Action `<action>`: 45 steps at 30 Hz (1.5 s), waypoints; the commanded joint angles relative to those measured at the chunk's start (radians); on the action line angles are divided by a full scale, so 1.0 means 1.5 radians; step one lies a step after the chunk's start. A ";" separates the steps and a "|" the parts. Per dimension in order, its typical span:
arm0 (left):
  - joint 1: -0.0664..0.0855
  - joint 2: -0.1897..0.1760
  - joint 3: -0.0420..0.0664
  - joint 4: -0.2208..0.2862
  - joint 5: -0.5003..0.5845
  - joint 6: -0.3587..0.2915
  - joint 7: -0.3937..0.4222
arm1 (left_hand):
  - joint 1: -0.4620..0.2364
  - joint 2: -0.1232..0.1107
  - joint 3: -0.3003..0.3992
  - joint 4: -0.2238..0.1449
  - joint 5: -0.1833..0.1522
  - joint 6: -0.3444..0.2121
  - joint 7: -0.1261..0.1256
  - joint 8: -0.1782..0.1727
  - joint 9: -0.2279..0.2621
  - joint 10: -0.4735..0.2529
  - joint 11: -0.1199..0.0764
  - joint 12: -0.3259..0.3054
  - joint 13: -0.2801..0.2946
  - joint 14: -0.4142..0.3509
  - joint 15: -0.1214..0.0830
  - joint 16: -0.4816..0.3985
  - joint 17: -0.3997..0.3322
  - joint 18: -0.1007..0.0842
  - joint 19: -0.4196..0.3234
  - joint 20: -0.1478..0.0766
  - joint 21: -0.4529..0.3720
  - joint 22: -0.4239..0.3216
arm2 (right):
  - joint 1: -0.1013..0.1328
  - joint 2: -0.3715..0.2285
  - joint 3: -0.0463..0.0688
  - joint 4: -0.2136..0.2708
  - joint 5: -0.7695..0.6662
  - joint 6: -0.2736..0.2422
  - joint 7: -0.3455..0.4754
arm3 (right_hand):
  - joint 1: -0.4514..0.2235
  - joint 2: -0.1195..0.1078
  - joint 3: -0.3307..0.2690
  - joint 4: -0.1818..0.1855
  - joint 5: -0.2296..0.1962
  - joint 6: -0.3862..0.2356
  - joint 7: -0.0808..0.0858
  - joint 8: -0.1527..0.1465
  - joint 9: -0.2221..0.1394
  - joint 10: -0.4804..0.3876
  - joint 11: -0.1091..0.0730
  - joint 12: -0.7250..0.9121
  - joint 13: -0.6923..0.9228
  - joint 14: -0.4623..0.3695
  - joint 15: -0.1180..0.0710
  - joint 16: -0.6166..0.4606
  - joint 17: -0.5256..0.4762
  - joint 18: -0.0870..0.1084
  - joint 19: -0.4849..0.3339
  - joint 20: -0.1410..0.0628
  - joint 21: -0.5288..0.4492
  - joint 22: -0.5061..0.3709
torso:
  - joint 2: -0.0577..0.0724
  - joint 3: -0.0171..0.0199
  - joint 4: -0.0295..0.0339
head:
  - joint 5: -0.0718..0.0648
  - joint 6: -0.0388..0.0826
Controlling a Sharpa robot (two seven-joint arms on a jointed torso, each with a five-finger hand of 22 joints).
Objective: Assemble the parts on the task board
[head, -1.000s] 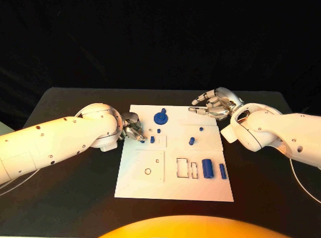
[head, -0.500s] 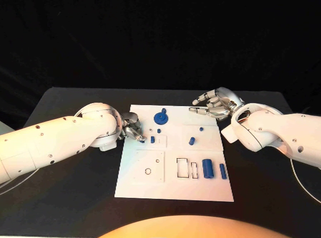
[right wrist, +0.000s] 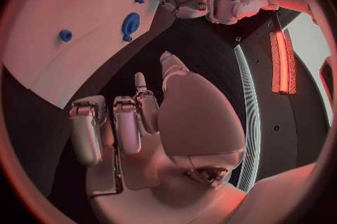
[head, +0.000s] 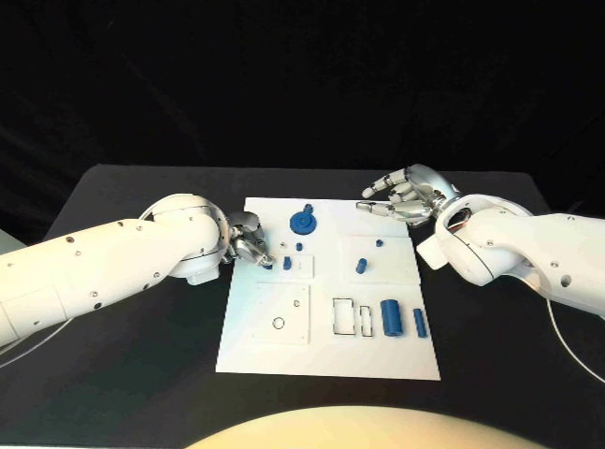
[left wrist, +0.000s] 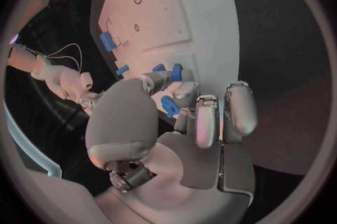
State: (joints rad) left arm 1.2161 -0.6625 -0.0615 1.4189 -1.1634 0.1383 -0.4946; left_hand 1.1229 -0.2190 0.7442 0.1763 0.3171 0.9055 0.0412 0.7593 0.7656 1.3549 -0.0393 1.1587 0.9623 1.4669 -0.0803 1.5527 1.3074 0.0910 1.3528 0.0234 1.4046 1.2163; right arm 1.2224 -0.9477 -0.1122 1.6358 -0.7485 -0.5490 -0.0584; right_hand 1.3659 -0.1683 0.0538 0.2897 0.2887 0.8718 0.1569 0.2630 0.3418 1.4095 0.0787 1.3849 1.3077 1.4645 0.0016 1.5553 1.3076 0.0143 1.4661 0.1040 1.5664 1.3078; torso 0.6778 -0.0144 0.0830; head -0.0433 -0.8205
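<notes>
Flat white rectangular task board [head: 332, 327] lay mid matte black desk [head: 127, 374], carrying small blue plastic parts: round disc with knob [head: 304, 223] near far edge, short peg [head: 287, 264] at left edge, stubby cylinder [head: 391, 319] and slim bar [head: 420, 323] toward near right. Silver left hand [head: 250, 245] at board's left edge, fingertips closed on small blue piece [left wrist: 169, 106]. Silver right hand [head: 408, 196] off far right corner, fingers spread, holding nothing.

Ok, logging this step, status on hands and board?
Left hand at task board edge, fingers by a small blue part; grip unclear. Right hand open, off far corner. Nothing obstructing.
</notes>
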 commanded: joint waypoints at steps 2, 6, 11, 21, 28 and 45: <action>-0.005 0.000 -0.004 -0.003 -0.001 0.022 -0.014 | -0.018 -0.002 0.067 -0.063 -0.003 0.006 -0.009 0.002 -0.002 0.003 -0.002 0.001 -0.003 0.063 -0.007 0.002 0.155 -0.008 0.004 0.000 0.001 0.000 | 0.000 0.000 0.000 0.001 -0.002 0.007 0.008 | -0.001 0.004 -0.006 0.000 0.002 0.002 -0.001 0.003 0.000 -0.003 -0.003 -0.004 0.063 0.064 -0.001 -0.004 0.147 -0.010 0.070 0.000 0.003 0.175 | 0.000 0.0004 -0.0001 | 0.000 0.000; -0.005 0.000 -0.004 -0.003 0.002 0.021 -0.013 | -0.037 -0.004 0.059 -0.054 -0.004 0.007 -0.011 0.002 -0.003 0.002 -0.003 0.001 -0.004 0.063 -0.008 0.001 0.153 -0.008 0.004 -0.001 0.001 0.000 | 0.000 -0.001 0.000 0.001 -0.002 0.007 0.009 | -0.002 0.003 -0.006 0.001 0.002 0.002 -0.001 0.003 0.000 -0.003 -0.003 -0.003 0.063 0.063 -0.001 -0.005 0.147 -0.010 0.070 0.000 0.003 0.175 | 0.000 0.0004 0.0002 | -0.001 0.000; -0.005 0.000 -0.004 -0.004 0.003 0.021 -0.013 | -0.057 -0.003 0.047 -0.042 -0.006 0.010 -0.013 0.002 -0.005 0.001 -0.004 0.001 -0.005 0.063 -0.009 0.001 0.152 -0.008 0.004 -0.002 0.000 0.000 | 0.000 -0.001 0.000 0.002 -0.002 0.005 0.010 | -0.005 0.004 -0.008 0.002 0.002 0.002 -0.001 0.003 0.000 -0.003 -0.003 -0.004 0.062 0.063 -0.001 -0.005 0.147 -0.010 0.070 0.000 0.003 0.175 | 0.000 0.0004 -0.0002 | -0.002 0.001; -0.004 0.001 -0.005 -0.005 0.005 0.020 -0.012 | -0.076 -0.003 0.029 -0.030 -0.007 0.013 -0.013 0.002 -0.006 0.000 -0.005 0.000 -0.008 0.062 -0.010 0.000 0.151 -0.008 0.004 -0.003 -0.001 -0.001 | 0.000 -0.002 0.000 0.003 -0.002 0.000 0.010 | -0.005 0.002 -0.009 0.001 0.001 0.001 -0.001 0.003 0.000 -0.004 -0.003 -0.004 0.062 0.063 -0.001 -0.005 0.147 -0.010 0.070 0.000 0.003 0.175 | 0.000 -0.0002 0.0000 | -0.004 -0.001; -0.004 0.002 -0.005 -0.006 0.007 0.017 -0.012 | -0.081 -0.004 0.021 -0.026 -0.007 0.013 -0.013 0.001 -0.007 -0.002 -0.005 -0.001 -0.011 0.062 -0.010 0.000 0.150 -0.008 0.004 -0.003 -0.001 -0.001 | 0.000 -0.002 0.000 0.003 -0.002 0.000 0.010 | -0.006 0.002 -0.010 0.001 0.000 0.001 -0.001 0.003 0.000 -0.004 -0.003 -0.004 0.062 0.063 -0.001 -0.005 0.147 -0.009 0.069 0.000 0.002 0.175 | 0.000 0.0000 0.0004 | -0.004 -0.001; -0.004 0.009 -0.005 -0.017 0.007 0.021 -0.011 | -0.088 -0.007 -0.002 -0.020 -0.009 0.015 -0.014 0.001 -0.009 -0.003 -0.005 -0.001 -0.011 0.062 -0.010 0.000 0.151 -0.008 0.003 -0.003 -0.002 -0.002 | 0.000 -0.002 0.000 0.003 -0.002 -0.001 0.010 | -0.007 0.002 -0.011 0.001 0.000 0.001 -0.001 0.003 0.000 -0.004 -0.003 -0.005 0.061 0.063 -0.001 -0.005 0.146 -0.009 0.069 0.000 0.000 0.174 | 0.000 -0.0001 -0.0004 | -0.006 -0.002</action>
State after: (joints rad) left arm 1.2158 -0.6522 -0.0635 1.3964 -1.1573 0.1388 -0.4972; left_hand 0.9970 -0.2293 0.7471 0.1447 0.3090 0.9321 0.0177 0.7638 0.7539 1.3509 -0.0429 1.1585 0.9466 1.4668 -0.0875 1.5527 1.3074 0.0911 1.3563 0.0199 1.4046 1.2149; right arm 1.2224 -0.9502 -0.1122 1.6389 -0.7483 -0.5527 -0.0562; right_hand 1.3659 -0.1684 0.0429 0.2897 0.2887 0.8718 0.1569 0.2630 0.3418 1.4067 0.0759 1.3809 1.3074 1.4645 0.0016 1.5521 1.3081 0.0143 1.4661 0.1040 1.5664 1.3073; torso 0.6777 -0.0146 0.0827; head -0.0515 -0.8231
